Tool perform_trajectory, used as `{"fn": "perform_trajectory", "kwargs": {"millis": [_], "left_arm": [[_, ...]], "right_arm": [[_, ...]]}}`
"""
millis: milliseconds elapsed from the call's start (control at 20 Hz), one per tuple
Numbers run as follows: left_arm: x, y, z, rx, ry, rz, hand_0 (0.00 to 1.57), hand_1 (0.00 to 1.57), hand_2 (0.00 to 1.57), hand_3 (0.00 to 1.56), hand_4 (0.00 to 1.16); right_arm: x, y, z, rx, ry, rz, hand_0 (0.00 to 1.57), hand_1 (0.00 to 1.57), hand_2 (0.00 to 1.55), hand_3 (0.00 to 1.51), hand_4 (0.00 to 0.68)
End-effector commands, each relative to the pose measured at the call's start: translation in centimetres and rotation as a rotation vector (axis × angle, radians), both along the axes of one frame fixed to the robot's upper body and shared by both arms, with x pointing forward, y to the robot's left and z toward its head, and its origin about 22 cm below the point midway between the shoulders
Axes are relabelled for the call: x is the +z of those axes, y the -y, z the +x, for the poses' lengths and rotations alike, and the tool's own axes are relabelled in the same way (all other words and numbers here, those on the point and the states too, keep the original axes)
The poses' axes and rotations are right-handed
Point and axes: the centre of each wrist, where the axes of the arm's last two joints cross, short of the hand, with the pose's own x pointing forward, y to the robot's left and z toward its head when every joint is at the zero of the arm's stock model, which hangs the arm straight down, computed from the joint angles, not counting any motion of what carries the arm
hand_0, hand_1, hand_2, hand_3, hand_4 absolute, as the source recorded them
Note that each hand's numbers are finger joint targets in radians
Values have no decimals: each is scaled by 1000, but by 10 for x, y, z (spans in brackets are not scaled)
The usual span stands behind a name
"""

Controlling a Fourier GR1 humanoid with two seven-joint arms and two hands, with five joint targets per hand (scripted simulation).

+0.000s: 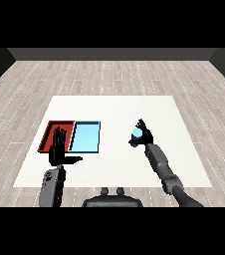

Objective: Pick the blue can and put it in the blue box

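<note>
On the white table: you see the table point(114, 107) spread across a grey plank floor point(109, 74), with two trays on its left part and both arms coming in from below.
Red tray: your red tray point(49, 130) lies at the far left, touching the side of the light blue tray.
Light blue tray: your target, the light blue tray point(86, 137), sits just right of the red one, well apart from the can.
Blue can: you find the blue can point(136, 133) right of the trays, out over the table's right half, inside the right hand.
Right hand: your right hand point(145, 135) has its fingers and thumb open round the can, with the grey forearm slanting down to the lower right corner.
Left hand: your left hand point(59, 149) stands in front of the red tray's near edge, fingers straight and pointing up, thumb stuck out toward the right, nothing in it.
</note>
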Motion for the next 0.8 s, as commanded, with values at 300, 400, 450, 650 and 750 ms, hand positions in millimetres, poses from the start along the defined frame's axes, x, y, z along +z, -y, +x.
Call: {"fn": "perform_trajectory", "kwargs": {"millis": [300,400,450,650,750], "left_arm": [[5,8,-4,12,15,6,0,0,0,0,0],[2,9,10,8,-3,8,0,0,0,0,0],[-11,22,10,-22,-3,-12,0,0,0,0,0],[5,-6,-8,-3,12,-11,0,0,0,0,0],[6,22,0,-32,6,-6,0,0,0,0,0]], "right_arm": [[-4,-11,2,-76,-34,-157,1553,1553,1485,1448,647],[-2,2,2,-78,-48,-174,1565,1565,1488,1450,673],[-3,-11,0,-81,-57,-182,1564,1564,1483,1441,676],[2,-1,3,-75,-47,-176,1555,1555,1490,1441,680],[0,-16,4,-74,-13,-182,1552,1552,1481,1428,672]]}}
